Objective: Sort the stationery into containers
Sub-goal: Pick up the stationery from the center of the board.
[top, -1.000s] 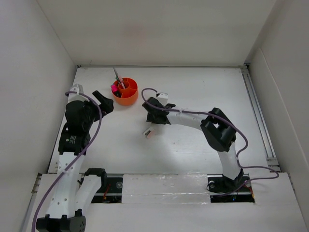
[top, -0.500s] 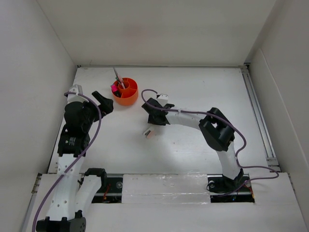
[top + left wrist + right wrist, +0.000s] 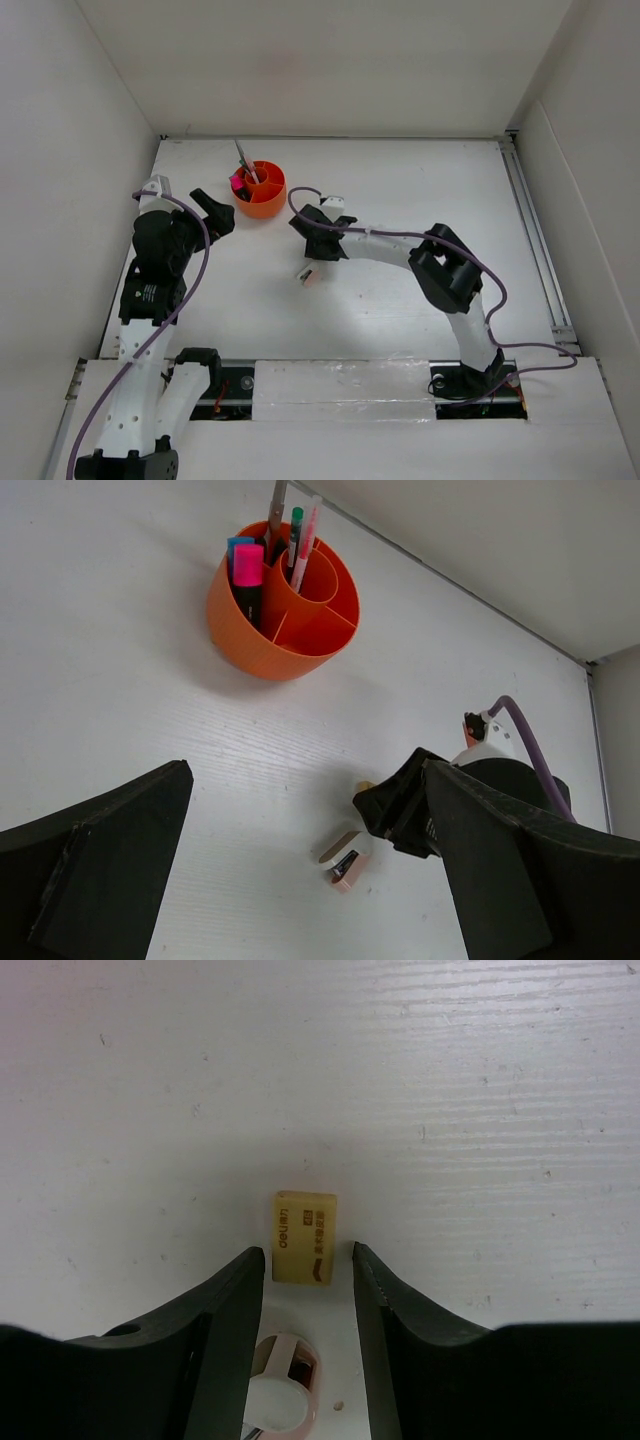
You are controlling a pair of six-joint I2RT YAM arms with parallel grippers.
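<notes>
The orange tub stands at the far left and also shows in the left wrist view. It holds pink-capped and blue-capped markers. Pens stand in its central cup and a grey blade in an outer compartment. My right gripper is open and low over the table. In the right wrist view a tan eraser lies between its fingertips, apart from both. A small white-and-pink gadget lies just nearer; it also shows in the left wrist view. My left gripper is open and empty, left of the tub.
White walls close in the table on the left, the back and the right. A rail runs along the right edge. The right arm's purple cable loops between the tub and the right gripper.
My right gripper has barely moved. The left arm and the eraser and gadget have not moved.
</notes>
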